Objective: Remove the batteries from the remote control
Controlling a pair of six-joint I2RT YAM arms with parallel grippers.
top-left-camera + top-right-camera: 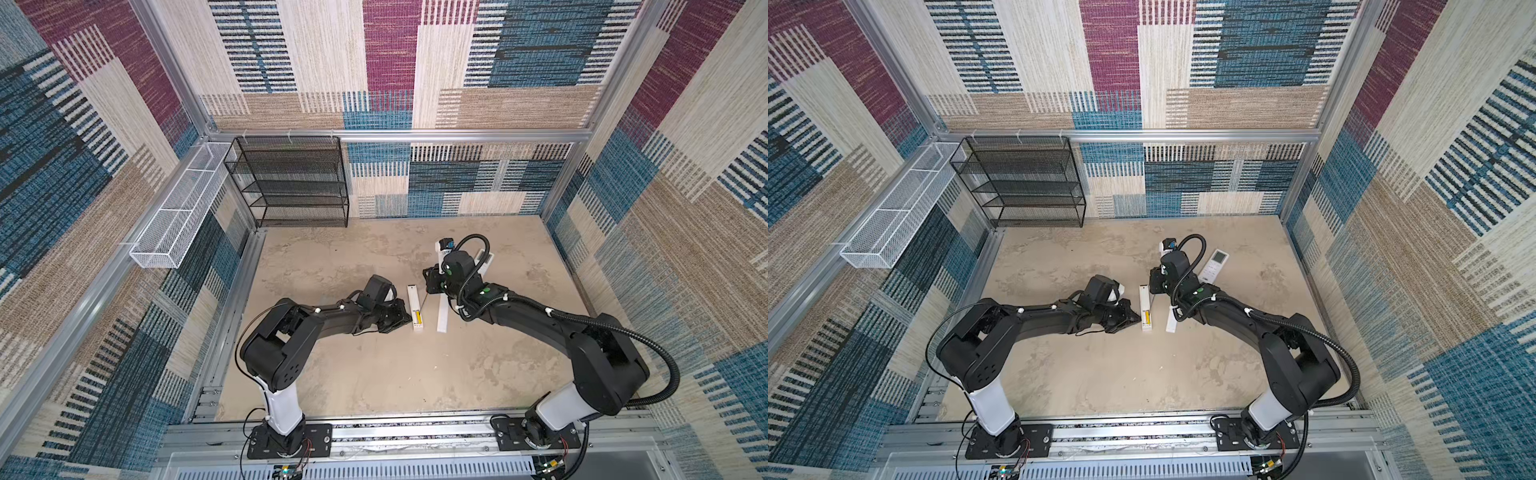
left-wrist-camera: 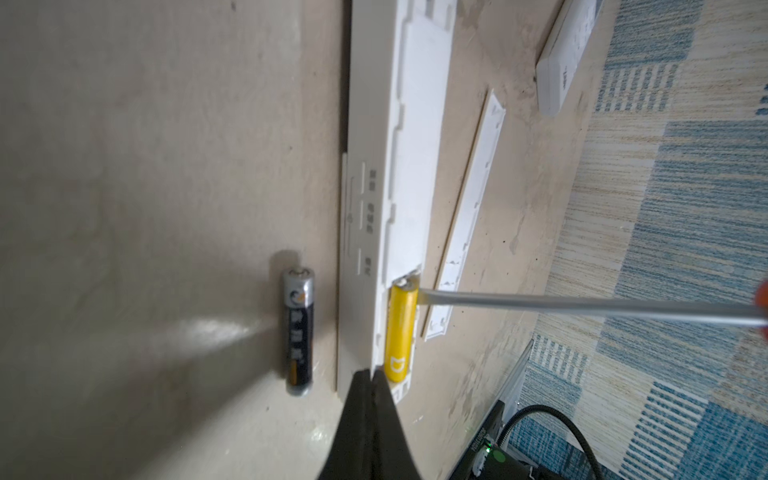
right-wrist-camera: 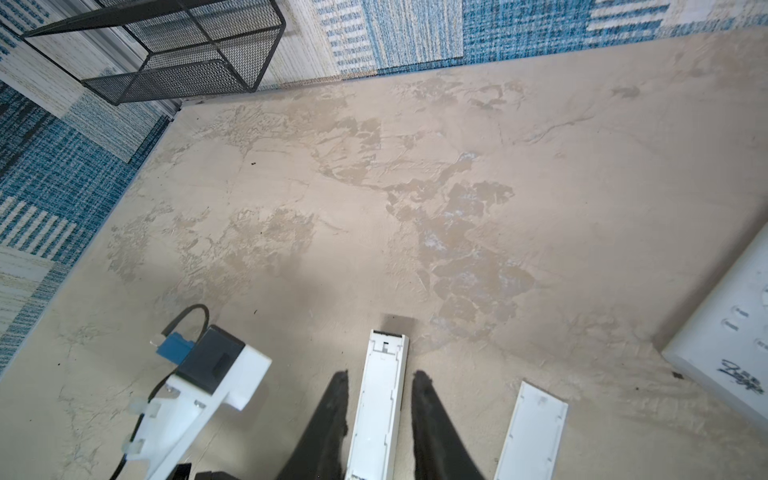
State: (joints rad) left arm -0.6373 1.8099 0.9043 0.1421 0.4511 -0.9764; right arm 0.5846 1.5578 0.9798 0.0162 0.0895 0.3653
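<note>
The long white remote control (image 1: 415, 295) (image 2: 365, 249) lies back up with its compartment uncovered. A yellow battery (image 2: 400, 328) (image 1: 417, 318) (image 1: 1146, 319) sits in the near end. A dark battery (image 2: 298, 332) lies on the table beside the remote. My left gripper (image 2: 371, 372) (image 1: 409, 319) is shut and empty, its tips against the remote's near end. A screwdriver (image 2: 582, 305) (image 1: 424, 302) slants down from my right gripper (image 1: 432, 286) (image 3: 381, 375), its tip at the yellow battery's far end. The grip on its orange handle is hidden; the fingers stand apart above the remote.
The remote's white cover (image 1: 443, 318) (image 2: 469, 224) lies just right of it. A second white remote (image 1: 1213, 266) (image 3: 731, 332) lies farther back right. A white bracket with a blue block and cable (image 3: 208, 374) sits by the right gripper. A black mesh rack (image 1: 291, 183) and a white basket (image 1: 178, 216) stand back left.
</note>
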